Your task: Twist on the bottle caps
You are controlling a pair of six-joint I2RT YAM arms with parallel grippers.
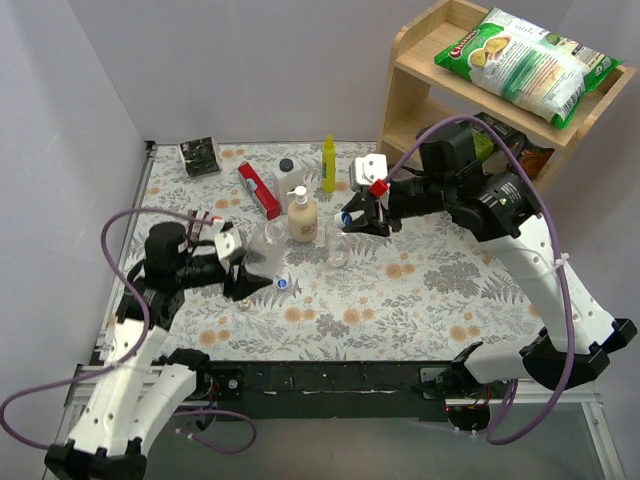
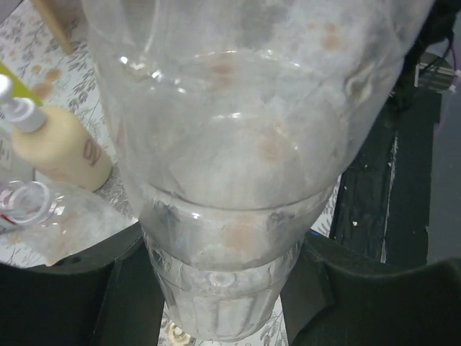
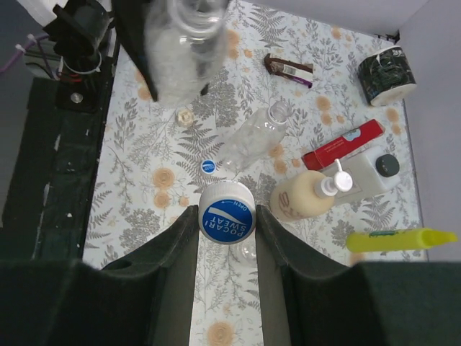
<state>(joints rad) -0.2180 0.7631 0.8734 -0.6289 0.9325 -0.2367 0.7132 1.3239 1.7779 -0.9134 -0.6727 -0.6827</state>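
Blue cap (image 1: 347,218) in right pincer (image 1: 353,221), just beside upright clear bottle (image 1: 337,250).

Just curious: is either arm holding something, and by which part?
The left tool grips a clear bottle around its body; the right tool pinches a blue cap by its rim.

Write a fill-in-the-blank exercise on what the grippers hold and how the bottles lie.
1. The cap in the right gripper is ____ in colour.
2. The left gripper holds one clear bottle; a second bottle lies on its ____.
3. The pump soap bottle stands ____.
Missing words: blue; side; upright.
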